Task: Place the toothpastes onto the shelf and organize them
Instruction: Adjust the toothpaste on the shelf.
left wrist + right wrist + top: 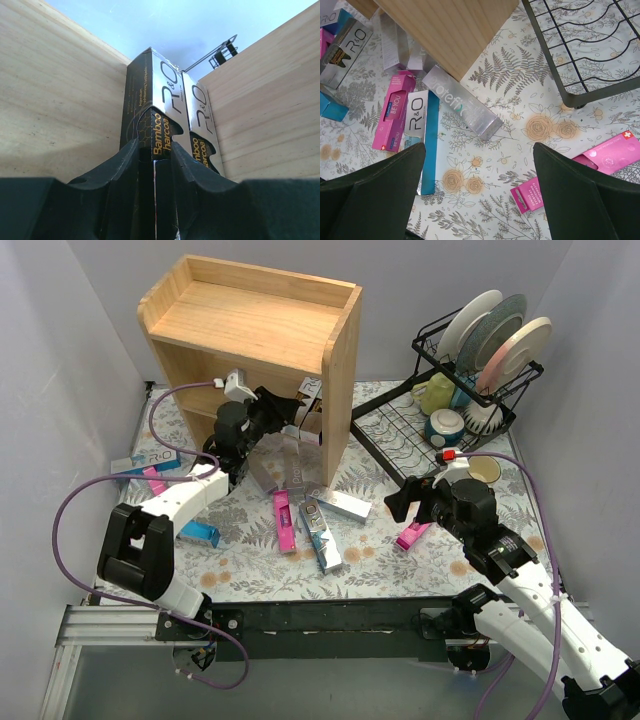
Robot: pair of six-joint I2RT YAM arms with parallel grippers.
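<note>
Arrangement of two arms over a flowered tablecloth [380, 565], seen from above and from each wrist. The wooden shelf [250, 325] stands at the far left-centre of the table. The left gripper [154, 150] reaches into its lower level, jaws clenched on the near end of a black-and-gold toothpaste box [150, 97] printed "Bamboo Charcoal". A second box of the same print [201, 122] lies touching it on the right in the wrist view, with bare wood panels on both sides of the pair. The right gripper [479, 150] hangs above the cloth at near right, jaws spread wide and grasping nothing. A pink toothpaste box [580, 172] lies flat just beneath its right finger. Left of that gripper, near the shelf's right side panel, lie a silver "protefix" box [462, 110], a blue-and-silver box [422, 135] and a pink "BEYOU" box [395, 117], all flat on the cloth, the last two side by side. Further boxes [150, 462] rest at the far left edge of the table. A black wire dish rack [400, 430] with plates [500, 330] occupies the far right.
</note>
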